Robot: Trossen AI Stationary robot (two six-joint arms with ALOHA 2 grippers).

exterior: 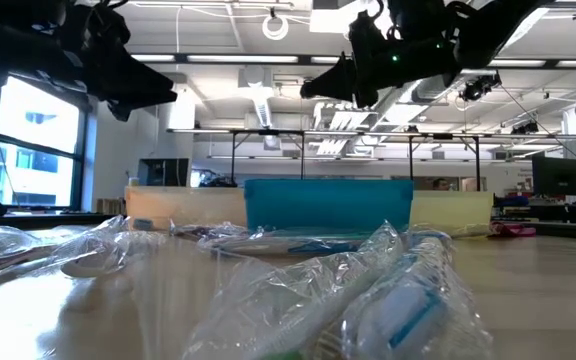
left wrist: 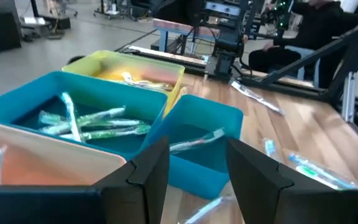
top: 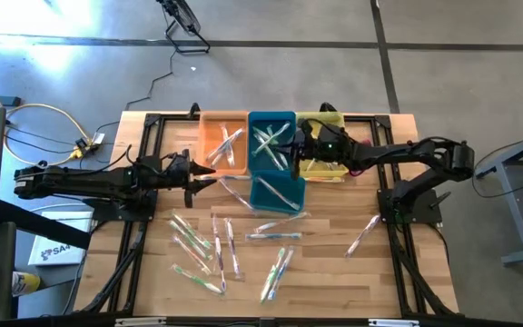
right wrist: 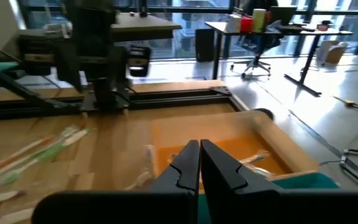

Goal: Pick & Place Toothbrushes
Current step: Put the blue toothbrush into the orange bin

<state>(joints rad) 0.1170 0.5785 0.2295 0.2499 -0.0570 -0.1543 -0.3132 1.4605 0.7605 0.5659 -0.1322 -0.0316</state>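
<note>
Several wrapped toothbrushes (top: 230, 245) lie loose on the wooden table's near half, and one (top: 363, 234) lies near the right arm's base. More lie in the orange bin (top: 225, 143), the teal bin (top: 271, 138) and the small blue bin (top: 278, 193). My left gripper (top: 211, 175) hovers open beside the orange bin's near left corner, with nothing between its fingers (left wrist: 157, 171). My right gripper (top: 291, 151) hangs shut and empty above the teal bin's right side, pointing toward the orange bin (right wrist: 229, 149).
A yellow bin (top: 323, 145) stands to the right of the teal one, under my right arm. The four bins crowd the table's far middle. Black frame rails (top: 134, 245) run along both table sides. Crinkled wrappers (exterior: 368, 290) fill the near edge in the low view.
</note>
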